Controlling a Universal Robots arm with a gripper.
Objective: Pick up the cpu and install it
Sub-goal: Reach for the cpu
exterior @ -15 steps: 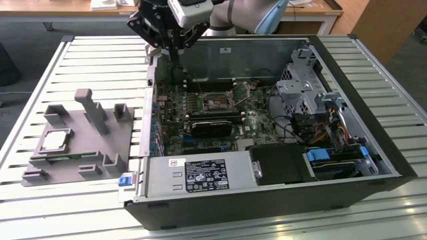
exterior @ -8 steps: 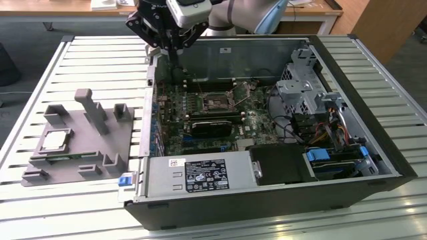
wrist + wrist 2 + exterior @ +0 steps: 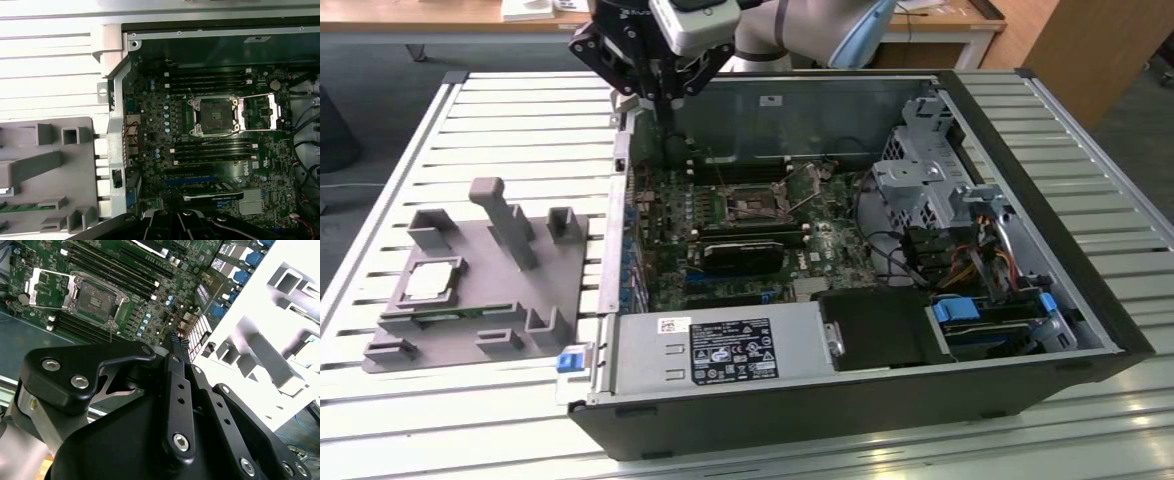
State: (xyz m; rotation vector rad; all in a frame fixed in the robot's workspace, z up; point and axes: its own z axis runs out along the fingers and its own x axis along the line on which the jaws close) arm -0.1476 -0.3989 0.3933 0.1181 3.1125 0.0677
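Observation:
The cpu [image 3: 430, 280], a small silvery square chip, lies flat on the grey plastic fixture [image 3: 480, 330] at the exterior view's left, outside the computer case. My gripper [image 3: 668, 122] hangs over the case's back left corner, well away from the cpu. Its fingertips [image 3: 177, 339] are pressed together with nothing between them. The motherboard's cpu socket [image 3: 754, 205] [image 3: 95, 297] [image 3: 215, 116] is bare, and its metal load plate [image 3: 257, 112] is swung open beside it.
The open black computer case [image 3: 1067, 330] lies on a slatted white table [image 3: 400, 420]. Inside are a power supply [image 3: 720, 350], a black card [image 3: 740, 252], a drive cage [image 3: 921, 180] and loose cables [image 3: 974, 265]. The fixture has upright posts [image 3: 500, 215].

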